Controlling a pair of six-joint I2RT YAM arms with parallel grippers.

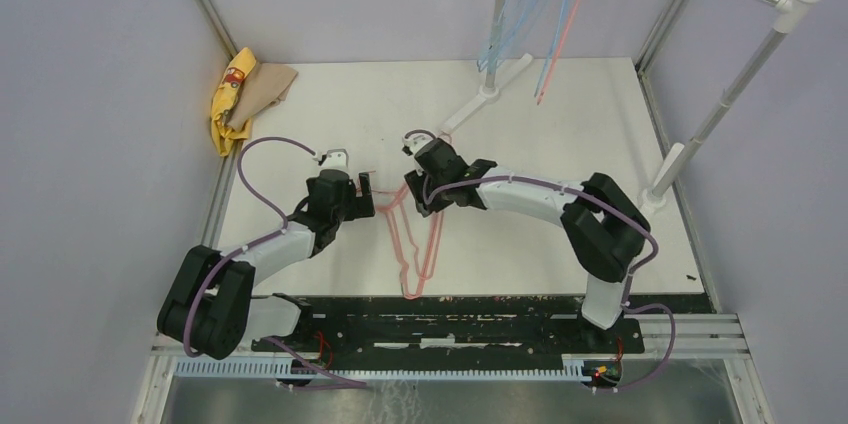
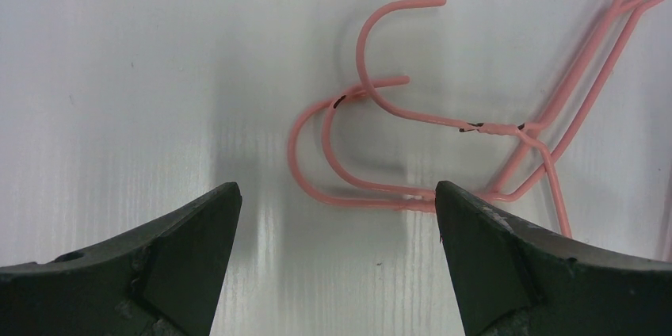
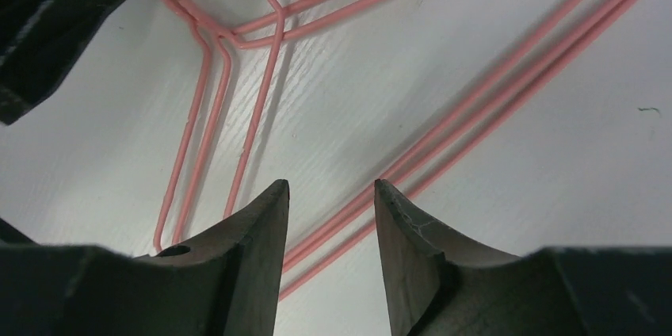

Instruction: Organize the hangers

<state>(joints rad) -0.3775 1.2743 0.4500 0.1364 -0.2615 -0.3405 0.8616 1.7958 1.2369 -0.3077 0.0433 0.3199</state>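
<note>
Several pink-red wire hangers [image 1: 418, 244] lie stacked flat on the white table between my two arms, hooks to the left. My left gripper [image 1: 366, 188] [image 2: 337, 193] hovers open and wide just short of their hooks [image 2: 359, 55], the right fingertip [image 2: 475, 241] close to the hanger necks. My right gripper [image 1: 415, 194] [image 3: 329, 189] is low over the hangers' long straight wires [image 3: 230, 37]. Its jaws are partly open, with the wires running through the gap and nothing pinched. Light blue hangers [image 1: 520, 14] and one pink hanger [image 1: 565, 24] hang from the rack at the back.
The white-and-silver rack has a foot [image 1: 490, 92] at the back centre and a slanted pole [image 1: 740, 74] on the right. A yellow and tan cloth [image 1: 240, 94] lies at the table's back left corner. My left gripper shows as a dark shape [image 3: 47, 19] in the right wrist view.
</note>
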